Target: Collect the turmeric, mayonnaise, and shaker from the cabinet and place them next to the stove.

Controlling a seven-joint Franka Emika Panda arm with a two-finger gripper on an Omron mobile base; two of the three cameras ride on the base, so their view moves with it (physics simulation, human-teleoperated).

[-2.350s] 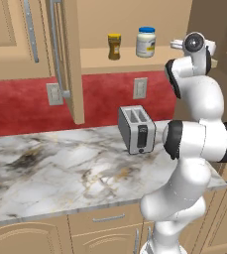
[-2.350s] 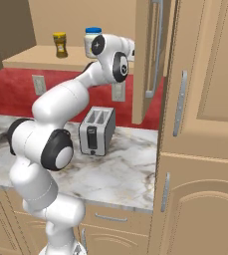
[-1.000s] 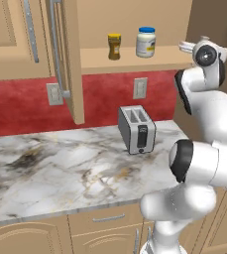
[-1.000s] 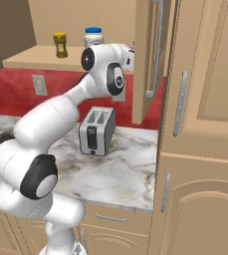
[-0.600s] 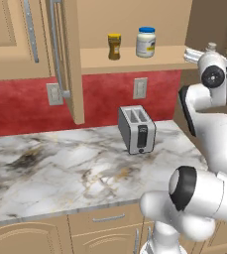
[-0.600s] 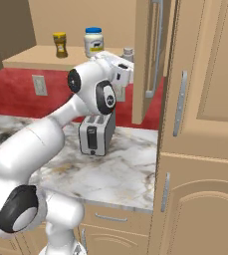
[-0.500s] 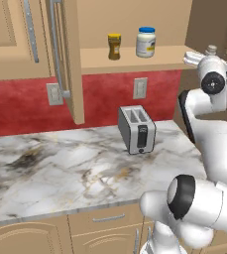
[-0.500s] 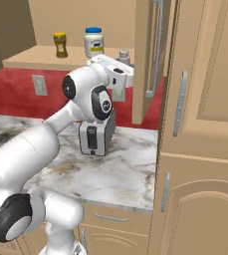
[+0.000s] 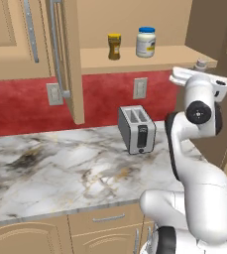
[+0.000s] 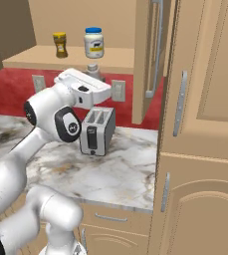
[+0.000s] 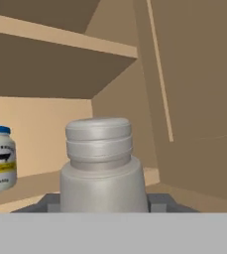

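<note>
Shaker [image 11: 101, 166] fills the middle of the hand view, upright, its long axis vertical with the ribbed, slightly narrower silvery cap on top and the wider grey body below; the fingers [image 11: 158, 202] are clenched on its lower body, one dark tip showing at each side. In the right base view the shaker [image 10: 92, 69] pokes up just behind the white hand, at the front edge of the cabinet shelf [image 10: 46, 56]; in the left base view its cap [image 9: 201, 63] shows at the shelf's right front corner, above the wrist. Below, a silver toaster [image 9: 137, 129] stands on the marble desk [image 9: 60, 173] near its back edge. Farther back on the shelf, the mayonnaise [image 9: 145, 42] stands upright with its blue lid up, and the turmeric [image 9: 114, 46] stands upright just to its left, yellow lid up, the two apart. The cabinet door [image 9: 70, 57] hangs open at the shelf's left end.
</note>
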